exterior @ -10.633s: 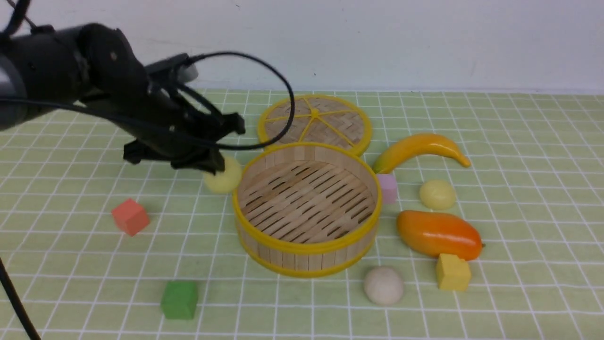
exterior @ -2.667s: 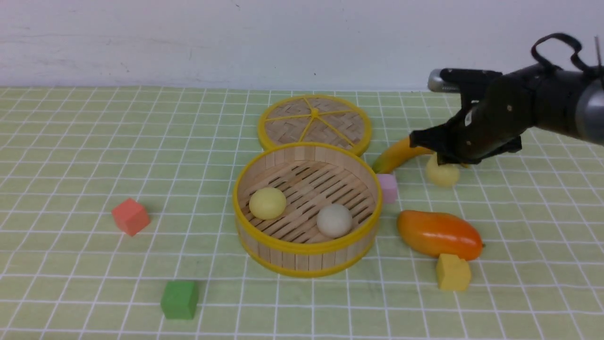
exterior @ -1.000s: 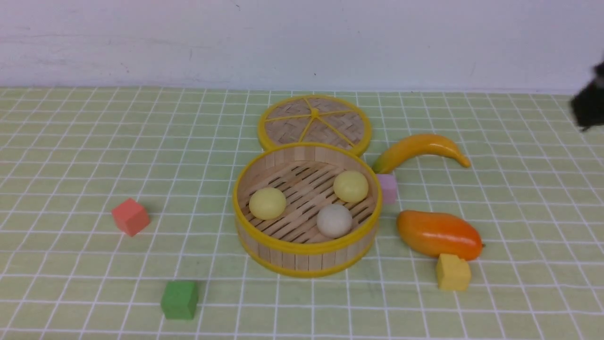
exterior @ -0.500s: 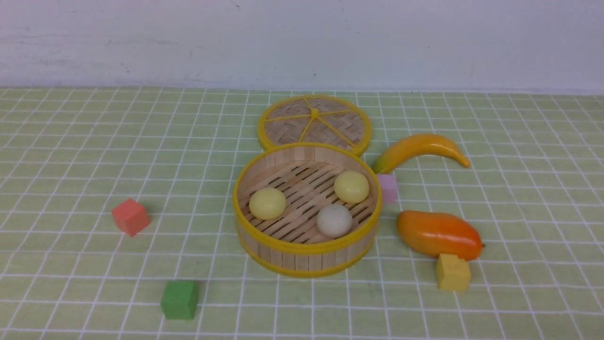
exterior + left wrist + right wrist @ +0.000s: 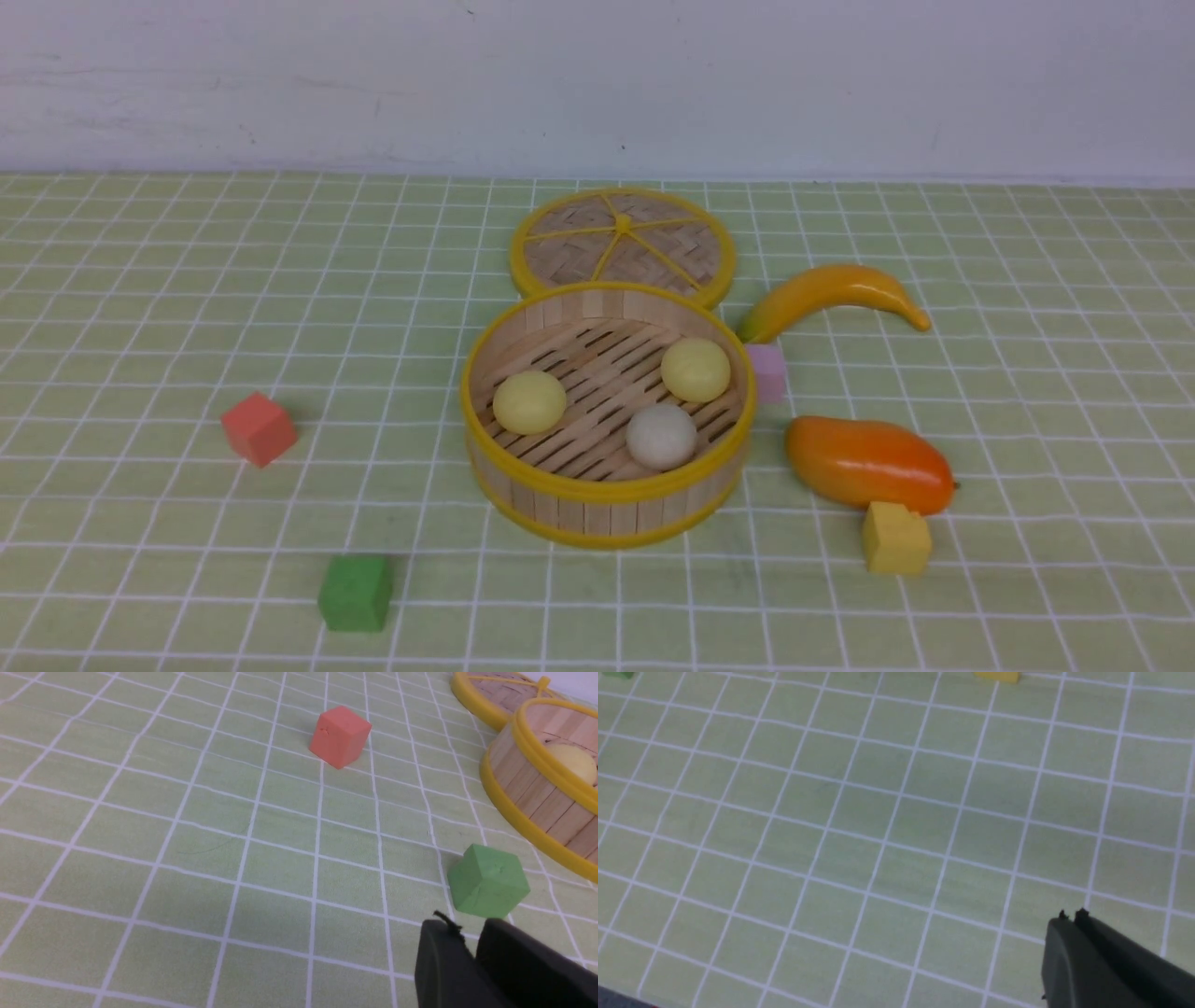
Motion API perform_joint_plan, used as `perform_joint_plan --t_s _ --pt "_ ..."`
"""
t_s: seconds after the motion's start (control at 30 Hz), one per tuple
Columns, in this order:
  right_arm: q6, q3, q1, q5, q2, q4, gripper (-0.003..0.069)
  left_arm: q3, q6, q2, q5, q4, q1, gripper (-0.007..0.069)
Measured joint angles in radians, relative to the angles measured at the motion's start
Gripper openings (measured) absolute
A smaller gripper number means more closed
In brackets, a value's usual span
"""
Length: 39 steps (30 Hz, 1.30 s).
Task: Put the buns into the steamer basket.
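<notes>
Three buns lie inside the steamer basket point(image 5: 607, 515): a pale yellow one point(image 5: 529, 401) at its left, another pale yellow one point(image 5: 695, 369) at its far right, and an off-white one point(image 5: 661, 436) at the near right. Neither arm shows in the front view. In the left wrist view my left gripper point(image 5: 467, 926) hangs over the cloth just short of a green cube point(image 5: 488, 879), its jaws slightly apart with nothing between them. The basket's wall point(image 5: 528, 788) and one yellow bun point(image 5: 572, 763) show beyond it. My right gripper point(image 5: 1070, 917) is shut and empty over bare cloth.
The woven lid point(image 5: 623, 241) lies behind the basket. A banana point(image 5: 831, 289), a pink cube point(image 5: 767, 371), a mango point(image 5: 868, 464) and a yellow cube point(image 5: 896, 537) lie to its right. A red cube point(image 5: 259, 427) and the green cube point(image 5: 355, 592) lie to its left.
One second ago neither arm showed in the front view, as now. The buns and basket have not moved.
</notes>
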Motion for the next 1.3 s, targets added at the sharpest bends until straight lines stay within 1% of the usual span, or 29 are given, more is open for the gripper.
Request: perform_joint_plan --t_s 0.1,0.2,0.23,0.27,0.37,0.43,0.47,0.53,0.6,0.67,0.7,0.77,1.3 --pt "-0.001 0.0 -0.015 -0.024 -0.028 -0.023 -0.0017 0.0 0.0 0.0 0.0 0.006 0.0 0.0112" --pt "-0.005 0.034 -0.134 -0.16 -0.117 -0.127 -0.0012 0.0 0.0 0.0 0.0 0.006 0.0 0.0114" --pt "-0.005 0.034 -0.134 -0.169 -0.122 -0.133 -0.0012 0.0 0.0 0.0 0.0 0.006 0.0 0.0115" --pt "-0.005 0.052 -0.163 -0.212 -0.143 -0.15 -0.0011 0.0 0.0 0.0 0.0 0.007 0.0 0.0116" --pt "-0.005 0.174 -0.282 -0.39 -0.239 -0.217 -0.001 0.0 0.0 0.0 0.0 0.007 0.0 0.0121" --pt "-0.005 0.215 -0.306 -0.424 -0.266 -0.222 -0.001 0.0 0.0 0.0 0.0 0.007 0.0 0.0122" --pt "-0.005 0.283 -0.335 -0.47 -0.306 -0.228 -0.001 0.0 0.0 0.0 0.0 0.006 0.0 0.0124" --pt "-0.005 0.343 -0.361 -0.5 -0.335 -0.231 -0.001 0.0 0.0 0.0 0.0 0.006 0.0 0.0125" --pt "-0.005 0.45 -0.389 -0.535 -0.353 -0.232 -0.0007 0.0 0.0 0.0 0.0 0.006 0.0 0.0127" --pt "-0.005 0.504 -0.398 -0.553 -0.353 -0.234 -0.0006 0.0 0.0 0.0 -0.001 0.006 0.0 0.0127" --pt "-0.004 0.527 -0.401 -0.587 -0.353 -0.244 -0.0003 0.0 0.0 0.0 -0.001 0.006 0.0 0.0127" --pt "-0.004 0.532 -0.404 -0.62 -0.353 -0.251 -0.0001 0.0 0.0 0.0 -0.001 0.006 0.0 0.0128" --pt "-0.004 0.536 -0.409 -0.633 -0.353 -0.255 0.0013 0.002 0.0 0.0 0.0 0.006 0.0 0.0134"
